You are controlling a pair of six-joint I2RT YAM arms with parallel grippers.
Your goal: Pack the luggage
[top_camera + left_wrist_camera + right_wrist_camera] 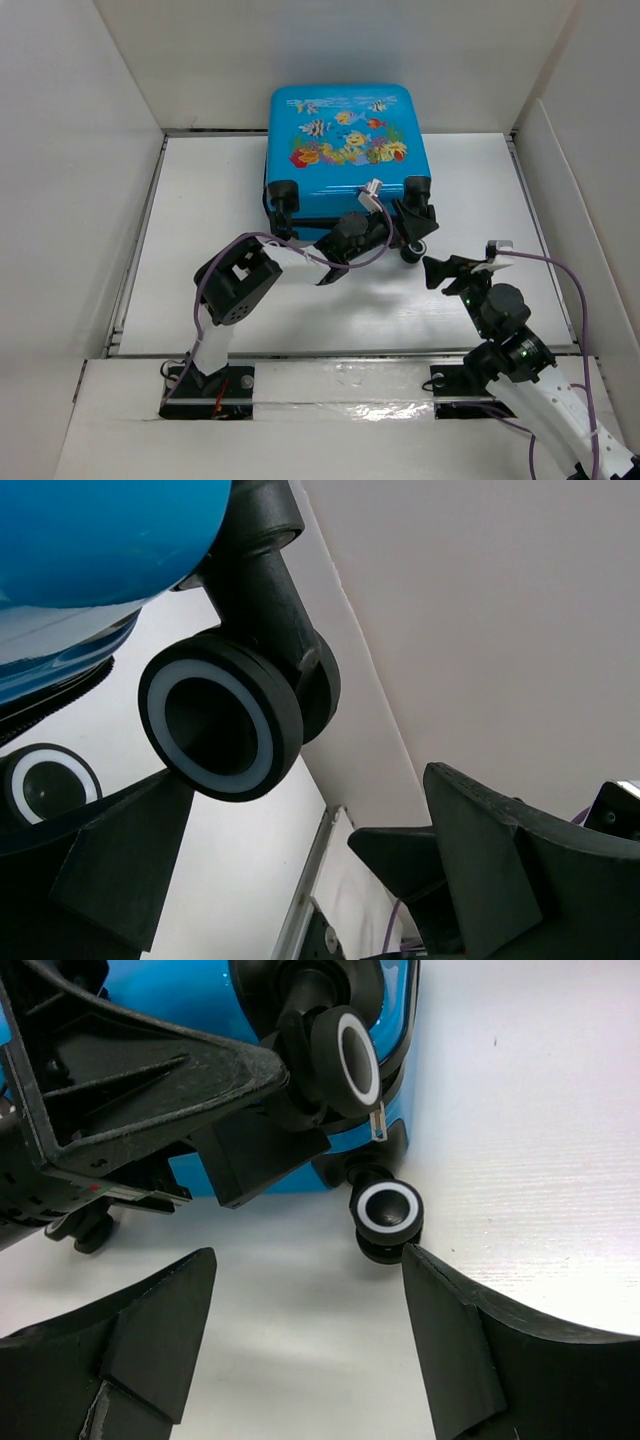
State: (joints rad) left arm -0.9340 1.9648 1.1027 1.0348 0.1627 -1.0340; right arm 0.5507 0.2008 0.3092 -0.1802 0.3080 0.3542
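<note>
The luggage (340,150) is a bright-blue suitcase with a fish print. It lies closed at the back of the table, wheels toward me. My left gripper (408,222) is open at its near right corner. In the left wrist view a black wheel with a white ring (220,728) sits just beyond the spread fingers (110,865), and the blue shell (90,530) is at top left. My right gripper (465,262) is open and empty just right of that corner. In the right wrist view its right fingertip (440,1300) is close to the lower wheel (387,1210).
White walls enclose the table on the left, back and right. A raised white panel (575,230) stands along the right side. The left arm's elbow (235,285) is over the table's left part. A zipper pull (379,1125) hangs by the upper wheel (345,1055).
</note>
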